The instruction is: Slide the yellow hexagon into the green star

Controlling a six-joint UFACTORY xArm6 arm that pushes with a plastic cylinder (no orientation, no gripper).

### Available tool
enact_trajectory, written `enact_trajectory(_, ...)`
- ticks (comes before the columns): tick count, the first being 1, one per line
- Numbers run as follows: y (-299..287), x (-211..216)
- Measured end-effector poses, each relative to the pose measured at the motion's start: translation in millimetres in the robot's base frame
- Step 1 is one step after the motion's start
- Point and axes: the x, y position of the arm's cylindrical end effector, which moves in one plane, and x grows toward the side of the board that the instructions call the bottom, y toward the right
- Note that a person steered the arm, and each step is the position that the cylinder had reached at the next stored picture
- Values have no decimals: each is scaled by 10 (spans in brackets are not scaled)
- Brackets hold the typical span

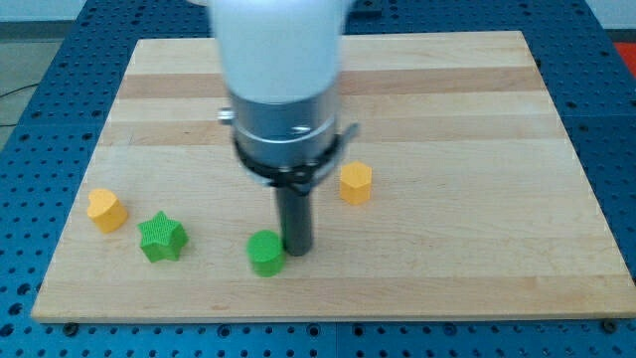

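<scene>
The yellow hexagon (355, 183) stands a little right of the board's middle. The green star (162, 237) lies at the lower left. My tip (296, 248) rests on the board between them, below and left of the yellow hexagon and far right of the green star. It sits right beside a green round block (265, 253), at that block's upper right edge. The arm's white and grey body hides the board above the rod.
A yellow heart-shaped block (106, 210) lies left of the green star near the board's left edge. The wooden board (477, 119) sits on a blue perforated table (616, 119).
</scene>
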Motion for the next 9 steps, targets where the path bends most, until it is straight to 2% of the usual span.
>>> enact_trajectory(1,134,278)
enact_trajectory(2,-187,272)
enact_trajectory(3,-898,86)
enact_trajectory(4,-133,65)
enact_trajectory(5,993,217)
enact_trajectory(6,1686,-216)
enact_trajectory(7,1671,-622)
enact_trajectory(8,704,-1035)
enact_trajectory(9,-633,-988)
